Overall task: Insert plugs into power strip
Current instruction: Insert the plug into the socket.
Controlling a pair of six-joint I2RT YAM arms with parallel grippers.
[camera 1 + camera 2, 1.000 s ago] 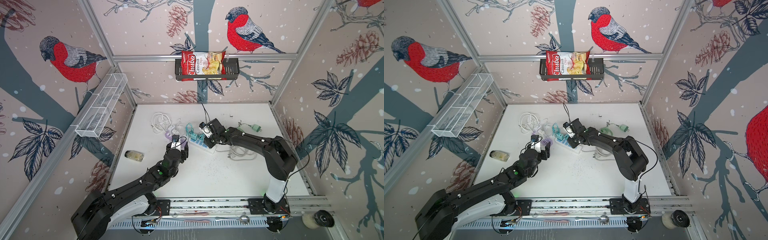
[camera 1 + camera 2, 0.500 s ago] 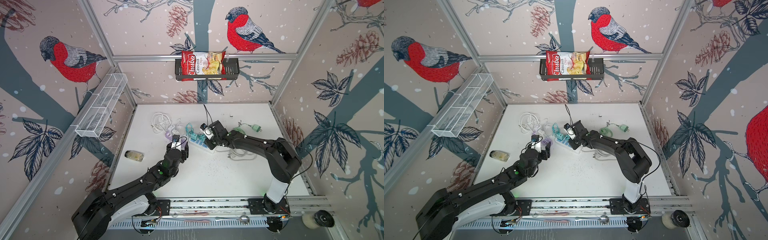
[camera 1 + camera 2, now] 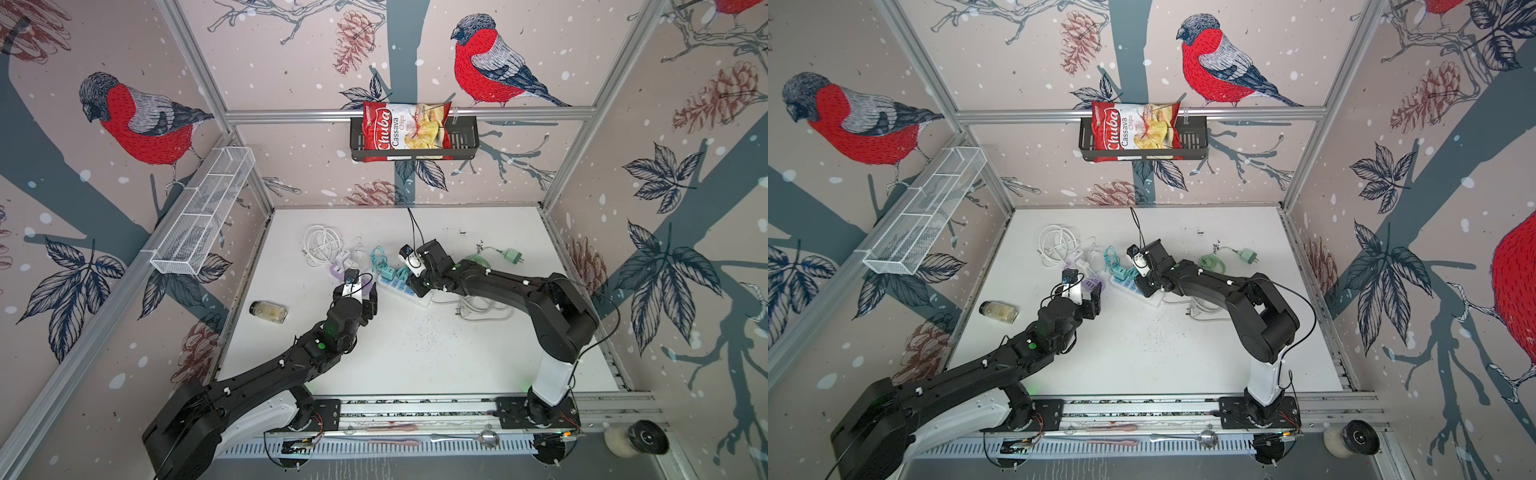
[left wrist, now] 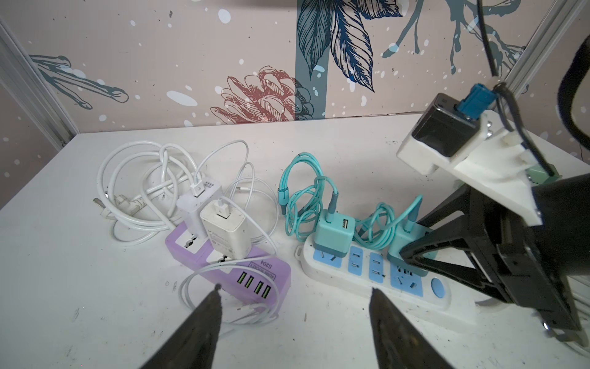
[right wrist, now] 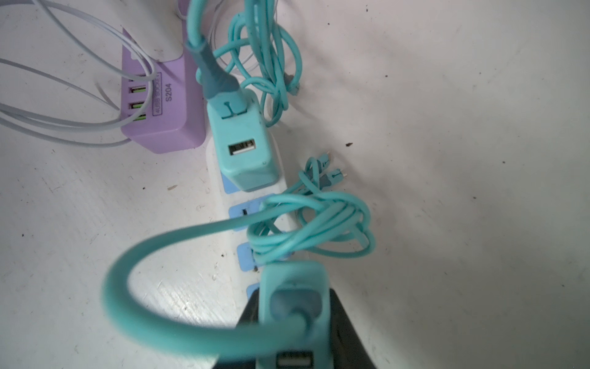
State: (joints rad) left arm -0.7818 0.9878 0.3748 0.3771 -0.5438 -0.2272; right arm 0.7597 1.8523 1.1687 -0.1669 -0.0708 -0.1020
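teal plug (image 5: pixel 293 287) on power strip (image 4: pixel 338 281) | scuffed white table (image 3: pixel 415 353) | bird-print walls (image 3: pixel 291 62)

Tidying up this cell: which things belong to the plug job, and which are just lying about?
Job: teal plug, second teal plug, white plug, rear white plug, mint plug, white power strip, purple power strip.
Lying about: jar, chips bag.

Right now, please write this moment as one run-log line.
right gripper: shut on teal plug at white strip | left gripper: open, empty | mint plug: unplugged
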